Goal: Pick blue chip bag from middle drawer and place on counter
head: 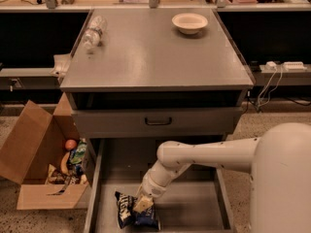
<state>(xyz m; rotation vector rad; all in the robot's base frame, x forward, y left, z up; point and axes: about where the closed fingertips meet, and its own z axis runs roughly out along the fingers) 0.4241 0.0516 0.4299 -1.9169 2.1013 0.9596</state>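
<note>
The blue chip bag point(127, 208) lies on the floor of the open middle drawer point(194, 205), near its front left. My gripper point(142, 206) reaches down from the white arm into the drawer and sits right on the bag, its pale fingers over the bag's right part. The grey counter point(155, 57) is the cabinet top above, behind the drawers.
A clear plastic bottle point(93, 32) lies on the counter's back left and a white bowl point(189, 22) stands at its back right. A closed drawer front with a black handle point(158, 122) is above the open drawer. An open cardboard box point(41, 164) with snacks stands on the floor at left.
</note>
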